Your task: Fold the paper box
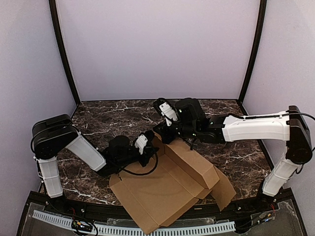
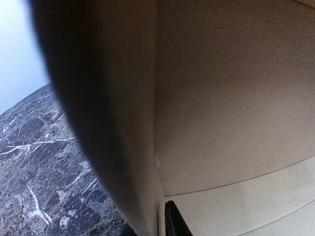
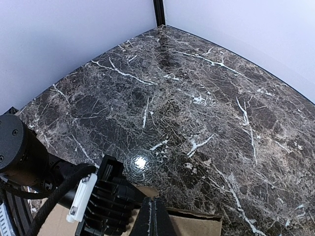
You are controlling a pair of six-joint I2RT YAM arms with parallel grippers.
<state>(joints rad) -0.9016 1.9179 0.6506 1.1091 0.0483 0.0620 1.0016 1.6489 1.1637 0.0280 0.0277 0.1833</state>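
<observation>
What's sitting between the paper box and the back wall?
Nothing: the right wrist view shows only bare marble tabletop from the far edge of the paper box to the back wall. In the top view, the right arm reaches over that stretch.

We're looking at a robotics lab test cell: pale lilac wall panels and black corner posts box in a dark marble-patterned surface. A white-and-black left robot arm and its matching right arm stand at the near edge, behind a white slotted cable strip.

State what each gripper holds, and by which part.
The right gripper apparently grips the plain brown cardboard box sheet by its far edge; the left gripper is opening at its far-left flap, holding nothing.
</observation>
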